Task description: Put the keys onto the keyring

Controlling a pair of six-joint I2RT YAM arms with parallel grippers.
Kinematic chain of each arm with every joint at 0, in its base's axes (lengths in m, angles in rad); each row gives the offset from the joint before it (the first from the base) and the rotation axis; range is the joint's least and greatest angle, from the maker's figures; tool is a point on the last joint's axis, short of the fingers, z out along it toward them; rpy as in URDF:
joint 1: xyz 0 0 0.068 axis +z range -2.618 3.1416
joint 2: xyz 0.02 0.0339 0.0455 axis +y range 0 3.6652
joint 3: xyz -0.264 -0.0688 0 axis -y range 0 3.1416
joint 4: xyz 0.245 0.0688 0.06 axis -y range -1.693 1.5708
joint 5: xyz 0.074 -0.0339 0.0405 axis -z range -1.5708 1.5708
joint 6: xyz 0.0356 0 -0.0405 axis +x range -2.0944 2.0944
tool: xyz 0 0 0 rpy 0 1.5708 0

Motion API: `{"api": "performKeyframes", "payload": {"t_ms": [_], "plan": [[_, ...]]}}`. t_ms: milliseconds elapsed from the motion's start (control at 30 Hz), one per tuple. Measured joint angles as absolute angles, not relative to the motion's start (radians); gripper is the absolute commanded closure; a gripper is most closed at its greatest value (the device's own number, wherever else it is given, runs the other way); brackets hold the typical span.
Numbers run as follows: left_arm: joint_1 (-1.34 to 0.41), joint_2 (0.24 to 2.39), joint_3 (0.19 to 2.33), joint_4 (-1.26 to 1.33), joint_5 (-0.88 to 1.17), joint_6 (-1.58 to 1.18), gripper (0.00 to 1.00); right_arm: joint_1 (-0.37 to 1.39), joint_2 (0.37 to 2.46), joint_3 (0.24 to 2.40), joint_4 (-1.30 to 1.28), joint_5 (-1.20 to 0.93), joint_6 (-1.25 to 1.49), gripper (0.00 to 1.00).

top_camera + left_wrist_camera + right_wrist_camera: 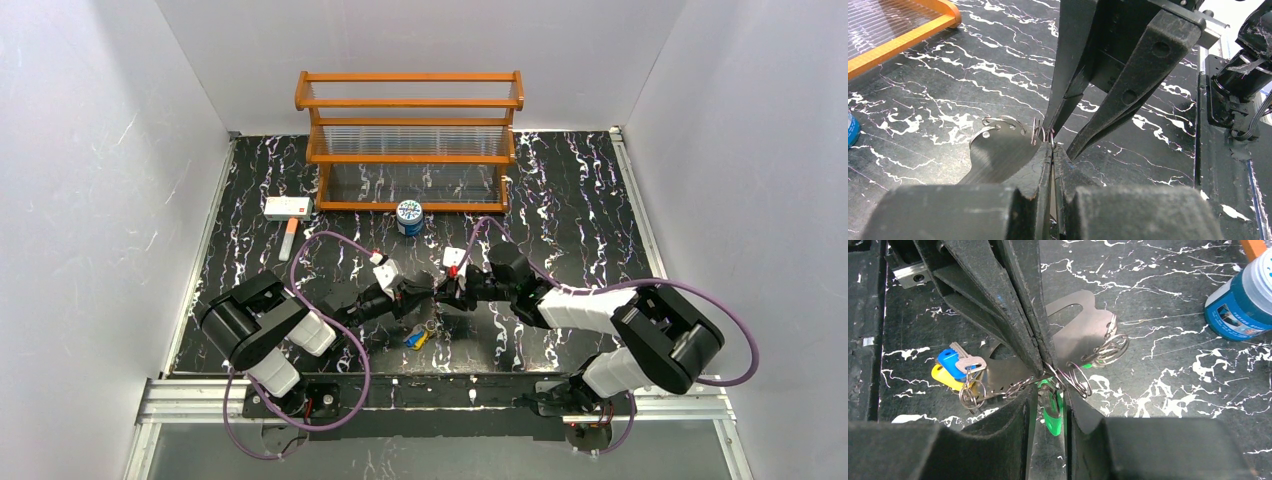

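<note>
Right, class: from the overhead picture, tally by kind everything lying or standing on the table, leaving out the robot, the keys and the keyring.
Wooden rack: 1
Blue-and-white can: 1
White box: 1
Pale stick beside the box: 1
Total: 4

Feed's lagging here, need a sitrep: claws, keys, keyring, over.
Status: left claw shut on keyring; right claw open, green key between its fingers. Blue key, yellow key alongside. Nothing blocking; can well aside.
</note>
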State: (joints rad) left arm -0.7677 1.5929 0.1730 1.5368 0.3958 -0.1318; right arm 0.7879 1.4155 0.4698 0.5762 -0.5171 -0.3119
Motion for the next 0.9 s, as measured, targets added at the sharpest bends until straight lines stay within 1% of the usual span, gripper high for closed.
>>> {"api": "performKeyframes", "payload": {"t_ms": [200,400,467,567,600,667,700,867,900], "plan": [[-0.767,1.591,0.173,1.541,0.392,-0.131,1.00,0.787,1.383,0.455,0.605,-0.485,-0.295,0.62],[-0.767,1.591,0.173,1.541,0.391,-0.131,1.00,0.786,1.349,0.439,0.631,-0.475,-0.287,0.63],[-0.767,1.589,0.173,1.541,0.392,-0.131,1.00,0.786,1.341,0.432,0.639,-0.483,-0.287,0.67],[-0.767,1.589,0.173,1.541,0.392,-0.131,1.00,0.785,1.340,0.430,0.650,-0.508,-0.289,0.78],[-0.767,1.589,0.173,1.541,0.392,-0.131,1.00,0.785,1.340,0.430,0.653,-0.516,-0.288,0.83],[-0.767,1.588,0.173,1.541,0.390,-0.131,1.00,0.783,1.340,0.430,0.654,-0.529,-0.290,0.97],[-0.767,1.588,0.173,1.540,0.389,-0.131,1.00,0.781,1.340,0.430,0.655,-0.537,-0.290,0.99],[-0.767,1.587,0.173,1.538,0.389,-0.127,1.00,0.774,1.340,0.430,0.653,-0.553,-0.293,0.99],[-0.767,1.586,0.173,1.536,0.389,-0.125,0.98,0.774,1.340,0.430,0.651,-0.554,-0.295,0.99]]}}
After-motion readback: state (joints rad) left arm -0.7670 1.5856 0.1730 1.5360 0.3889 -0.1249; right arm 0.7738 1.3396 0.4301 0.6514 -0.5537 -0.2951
